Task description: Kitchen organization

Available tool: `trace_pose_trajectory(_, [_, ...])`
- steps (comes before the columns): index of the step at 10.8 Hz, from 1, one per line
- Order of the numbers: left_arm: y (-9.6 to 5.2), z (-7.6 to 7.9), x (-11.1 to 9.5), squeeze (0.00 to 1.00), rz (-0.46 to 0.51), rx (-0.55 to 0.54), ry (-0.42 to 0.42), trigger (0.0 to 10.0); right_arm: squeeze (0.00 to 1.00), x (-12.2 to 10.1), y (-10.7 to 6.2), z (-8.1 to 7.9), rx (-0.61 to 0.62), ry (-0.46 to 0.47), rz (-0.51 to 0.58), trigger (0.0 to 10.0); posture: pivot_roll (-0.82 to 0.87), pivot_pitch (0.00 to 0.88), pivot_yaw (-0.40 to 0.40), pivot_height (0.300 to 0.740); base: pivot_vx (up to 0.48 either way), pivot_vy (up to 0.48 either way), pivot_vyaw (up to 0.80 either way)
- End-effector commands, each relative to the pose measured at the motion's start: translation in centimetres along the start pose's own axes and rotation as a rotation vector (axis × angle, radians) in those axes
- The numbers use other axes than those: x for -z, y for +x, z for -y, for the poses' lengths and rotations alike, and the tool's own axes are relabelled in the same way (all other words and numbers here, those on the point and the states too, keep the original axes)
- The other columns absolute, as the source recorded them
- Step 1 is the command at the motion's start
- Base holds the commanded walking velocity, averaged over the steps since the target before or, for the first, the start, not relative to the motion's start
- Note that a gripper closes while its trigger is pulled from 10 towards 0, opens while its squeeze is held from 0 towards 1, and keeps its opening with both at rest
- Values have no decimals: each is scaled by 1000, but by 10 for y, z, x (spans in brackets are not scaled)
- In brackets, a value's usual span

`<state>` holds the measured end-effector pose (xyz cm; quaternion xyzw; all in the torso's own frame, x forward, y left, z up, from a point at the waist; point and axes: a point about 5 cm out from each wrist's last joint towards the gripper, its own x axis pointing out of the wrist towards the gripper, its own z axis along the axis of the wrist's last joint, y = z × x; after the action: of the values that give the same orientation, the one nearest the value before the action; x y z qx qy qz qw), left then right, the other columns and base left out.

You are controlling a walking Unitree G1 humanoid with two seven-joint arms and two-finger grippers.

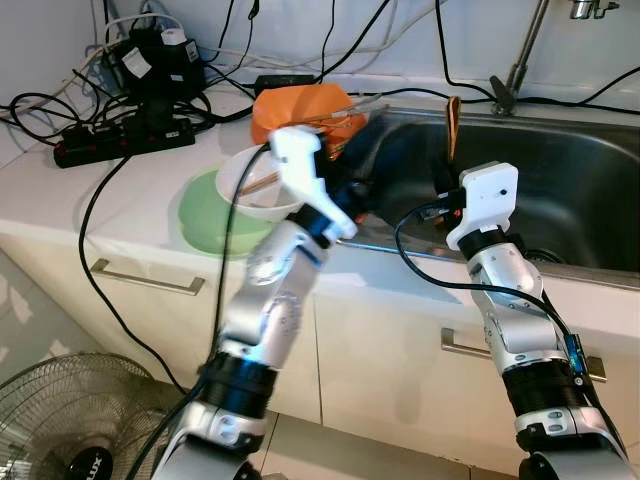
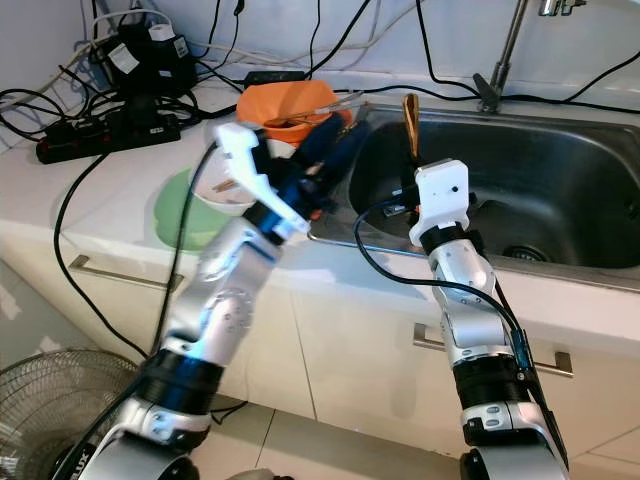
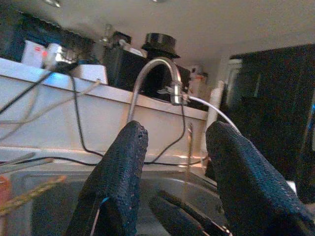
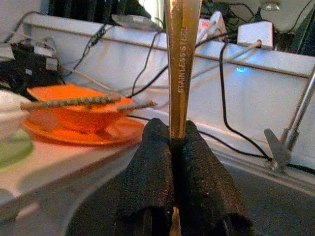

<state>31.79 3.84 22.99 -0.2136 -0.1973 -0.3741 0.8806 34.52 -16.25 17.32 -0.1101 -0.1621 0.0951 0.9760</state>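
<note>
Right gripper (image 4: pixel 176 142): jaws clamped on stainless utensil (image 4: pixel 182 59), long axis upright, above sink (image 1: pixel 590 190). Left gripper (image 3: pixel 177 162): jaws wide, empty, beside sink's counter-side rim, nearer orange bowl (image 1: pixel 300 105).

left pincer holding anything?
No. The left pincer is open, with the sink and faucet visible between its fingers.

Orange bowl (image 4: pixel 78 105), pale green plate (image 1: pixel 205 215), white bowl (image 1: pixel 250 180) — gold utensil (image 4: pixel 181 59), black fingers (image 4: pixel 147 172).

"STAINLESS STEEL" runs down the golden utensil handle (image 4: pixel 180 64) held upright between the right gripper's fingers (image 4: pixel 150 167). "LUX" is legible on the fan.
</note>
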Motion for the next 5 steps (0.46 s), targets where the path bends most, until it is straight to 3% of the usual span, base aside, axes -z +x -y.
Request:
trace_pose_trajectory(1, [-6, -8, -3, 0, -5, -41, 6, 10000, 0, -1, 4, 8, 38, -14, 4, 0, 41, 0, 96, 740, 0, 0, 0])
trace_pose_trajectory(3, [-35, -23, 20, 0, -141, -99, 33, 10000, 0, 10, 1, 22, 96, -29, -37, 0, 41, 0, 96, 740, 0, 0, 0])
trace_pose_trajectory(4, [-40, -24, 25, 0, -175, -98, 42, 10000, 0, 11, 1, 25, 103, -36, -38, 0, 40, 0, 97, 740, 0, 0, 0])
trace_pose_trajectory(5, [-53, -23, 39, 0, -259, -87, 49, 10000, 0, 13, 1, 31, 134, -57, -48, 10000, 42, 0, 97, 740, 0, 0, 0])
